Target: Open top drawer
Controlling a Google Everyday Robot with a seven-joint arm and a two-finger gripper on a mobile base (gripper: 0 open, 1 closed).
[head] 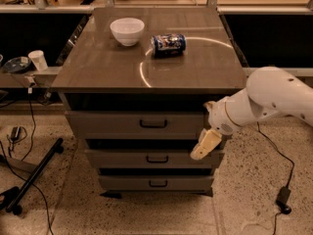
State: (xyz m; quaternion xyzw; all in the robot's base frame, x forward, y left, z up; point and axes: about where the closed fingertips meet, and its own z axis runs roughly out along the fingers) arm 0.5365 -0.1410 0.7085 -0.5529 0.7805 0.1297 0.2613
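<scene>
I take the grey-brown cabinet surface [107, 67] first; under it the wide grey-brown top drawer [107, 125] looks shut, rigid, likely heavy-boxed; my cream claw [206, 145] hangs at the cabinet's right edge, just below that drawer, its fingers wide apart; I'd hook the dark loop handle [153, 124] at centre.

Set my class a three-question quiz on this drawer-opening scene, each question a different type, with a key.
1. True or false: the gripper touches the handle of the top drawer.
2. What lies on its side on the cabinet top, beside the white bowl? A) mug B) can C) bottle
3. Fill in: the cabinet shows ___ drawer fronts.
Key: 1 false, the gripper hangs well right of the handle, by the drawers' right ends. 2 B. 3 three.
</scene>
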